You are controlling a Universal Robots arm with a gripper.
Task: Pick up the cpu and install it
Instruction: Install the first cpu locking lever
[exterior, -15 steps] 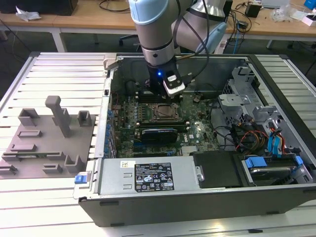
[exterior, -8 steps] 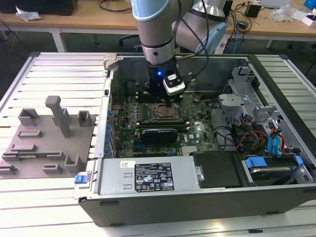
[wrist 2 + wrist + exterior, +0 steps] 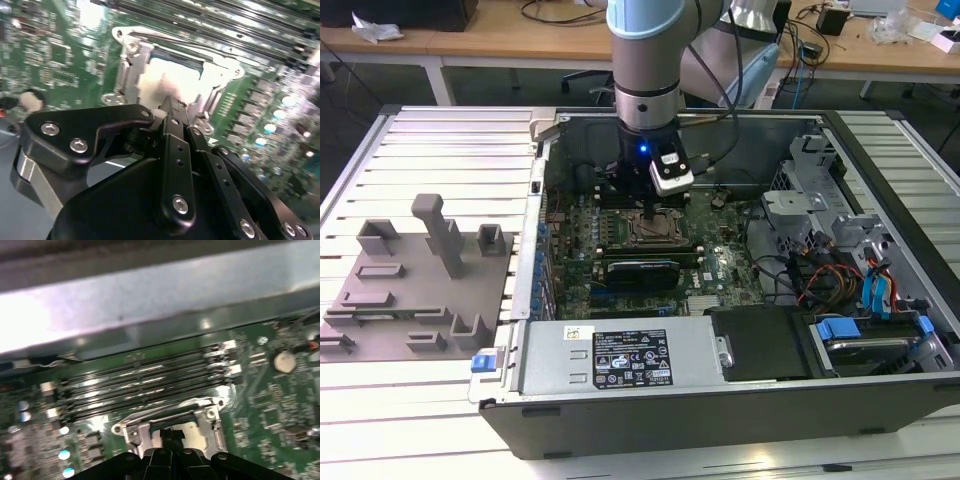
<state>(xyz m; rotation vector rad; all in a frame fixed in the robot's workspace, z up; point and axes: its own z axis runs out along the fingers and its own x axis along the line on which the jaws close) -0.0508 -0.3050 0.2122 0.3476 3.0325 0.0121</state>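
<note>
Where socket (image 3: 655, 228) sits, hand (image 3: 650, 212) straight down.

— What's that arm (image 3: 646, 60) made of?
— Pale blue joint cap, silver tube, black wrist ring with a blue light.
— And the gripper (image 3: 172, 107)?
— Black linkage bars, silver screws, black cable trailing off.

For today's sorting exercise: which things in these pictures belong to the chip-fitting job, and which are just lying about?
Part of the job:
gripper, down over the socket
chip, pale square in the socket
socket frame
circuit board

Just lying about:
grey plastic blocks, on the exterior view's left
blue-tabbed drive bay
labelled power box
memory slots
</note>
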